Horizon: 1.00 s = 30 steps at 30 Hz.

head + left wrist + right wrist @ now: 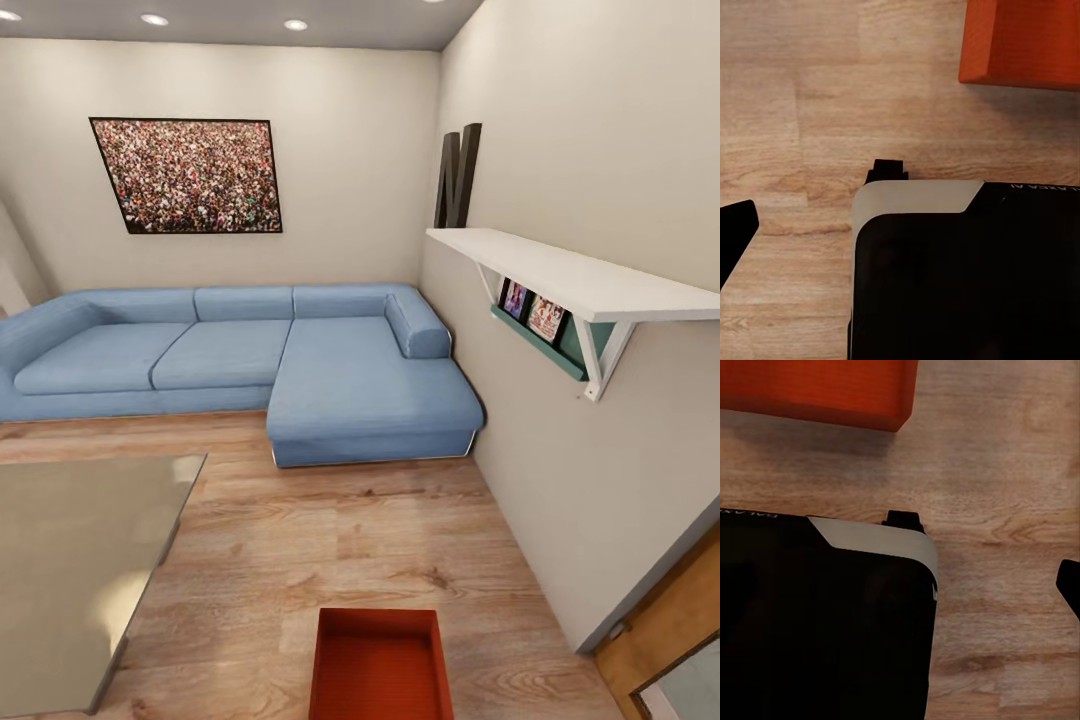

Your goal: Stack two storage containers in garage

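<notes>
Home living room: blue sectional sofa [240, 365]

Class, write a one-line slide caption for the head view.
Living room: an orange-red storage container sits on the wood-plank floor, between a blue sectional sofa and the camera.

The storage container [378, 665] is cut off by the head view's lower edge, so its near wall is not seen; only a corner of it [1024, 41] is caught in each wrist view. The glass table [70, 560] is cropped at the left. The framed pictures [532, 310] under the shelf [570, 270] are too small to be read.
</notes>
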### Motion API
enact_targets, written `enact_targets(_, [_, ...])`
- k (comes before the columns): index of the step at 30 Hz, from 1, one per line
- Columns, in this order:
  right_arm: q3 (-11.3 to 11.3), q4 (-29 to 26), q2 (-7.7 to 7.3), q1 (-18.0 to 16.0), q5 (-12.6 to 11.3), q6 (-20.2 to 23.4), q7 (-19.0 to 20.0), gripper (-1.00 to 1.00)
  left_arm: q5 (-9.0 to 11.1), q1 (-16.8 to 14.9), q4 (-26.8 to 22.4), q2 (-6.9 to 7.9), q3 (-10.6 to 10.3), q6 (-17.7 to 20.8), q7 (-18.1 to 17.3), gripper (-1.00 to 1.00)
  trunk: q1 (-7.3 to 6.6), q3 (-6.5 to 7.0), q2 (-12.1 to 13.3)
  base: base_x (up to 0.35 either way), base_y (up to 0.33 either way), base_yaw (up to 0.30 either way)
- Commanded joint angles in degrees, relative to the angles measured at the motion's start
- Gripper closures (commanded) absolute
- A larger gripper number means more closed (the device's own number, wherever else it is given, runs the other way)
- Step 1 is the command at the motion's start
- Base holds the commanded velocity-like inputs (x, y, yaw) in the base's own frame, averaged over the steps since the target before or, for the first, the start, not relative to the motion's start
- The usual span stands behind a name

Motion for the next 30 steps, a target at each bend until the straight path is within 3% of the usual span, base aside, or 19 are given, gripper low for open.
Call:
enact_targets(1, [0.48,0.18,0.04,-0.07,-0.54,-0.32,-0.05,-1.0,0.3,-0.03,-0.02,0.0,0.0,0.08,0.08,-1.0,0.01,-0.07,-0.05,0.0,0.0,0.0])
enact_targets(9, [0.47,0.18,0.03,-0.07,-0.55,-0.37,-0.05,-1.0,0.37,-0.03,-0.02,0.0,0.01,0.08,0.08,-1.0,0.01,-0.07,-0.05,0.006,-0.014,0.0])
enact_targets(20, [0.47,0.18,0.05,-0.07,-0.53,-0.37,-0.05,-1.0,0.37,-0.03,-0.03,0.0,0.02,0.08,0.08,-1.0,0.01,-0.07,-0.05,0.06,-0.208,0.0])
enact_targets(30, [0.47,0.18,0.03,-0.07,-0.58,-0.45,-0.05,-1.0,0.37,-0.03,-0.02,0.0,0.02,0.08,0.08,-1.0,0.01,-0.07,-0.05,0.005,-0.023,0.0])
